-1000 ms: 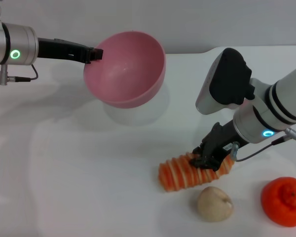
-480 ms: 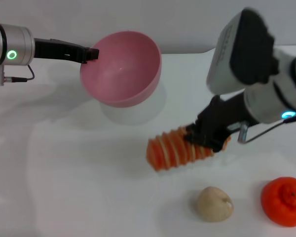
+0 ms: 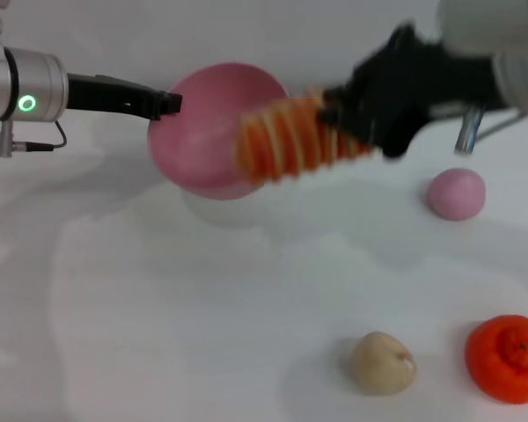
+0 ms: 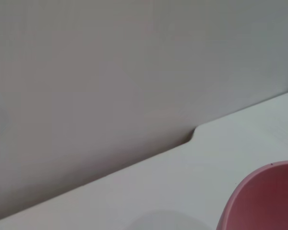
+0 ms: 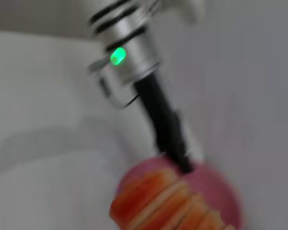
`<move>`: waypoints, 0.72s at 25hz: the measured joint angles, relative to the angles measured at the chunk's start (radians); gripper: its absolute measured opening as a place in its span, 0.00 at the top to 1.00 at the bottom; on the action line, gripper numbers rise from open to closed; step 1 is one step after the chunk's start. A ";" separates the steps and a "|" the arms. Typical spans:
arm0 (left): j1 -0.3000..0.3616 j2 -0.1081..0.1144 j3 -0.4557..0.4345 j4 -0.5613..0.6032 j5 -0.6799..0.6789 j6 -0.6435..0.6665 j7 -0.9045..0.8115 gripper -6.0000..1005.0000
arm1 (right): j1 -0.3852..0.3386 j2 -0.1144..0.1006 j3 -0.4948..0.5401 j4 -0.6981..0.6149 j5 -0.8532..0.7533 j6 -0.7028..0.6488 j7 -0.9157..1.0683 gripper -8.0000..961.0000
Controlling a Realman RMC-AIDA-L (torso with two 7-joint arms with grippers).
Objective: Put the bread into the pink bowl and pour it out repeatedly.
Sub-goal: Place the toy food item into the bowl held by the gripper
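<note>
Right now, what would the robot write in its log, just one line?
right pincer: holds bread above table | left pincer: holds pink bowl rim | bread: at bowl, not inside

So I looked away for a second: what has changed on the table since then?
The right gripper, shut on the bread, lifted it off the table and carried it up and leftward to the bowl. With the arm gone, a pink bun now shows. The left gripper still holds the bowl's rim; the beige lump and orange stayed put.
</note>
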 joint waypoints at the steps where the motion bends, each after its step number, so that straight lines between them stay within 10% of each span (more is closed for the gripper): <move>1: 0.001 -0.002 0.003 0.000 0.000 0.001 0.000 0.86 | 0.002 0.000 0.011 -0.014 0.001 0.007 0.000 0.88; 18: -0.007 -0.048 0.023 0.008 0.000 0.054 0.026 0.86 | 0.013 -0.002 -0.017 0.195 0.097 0.245 -0.095 0.89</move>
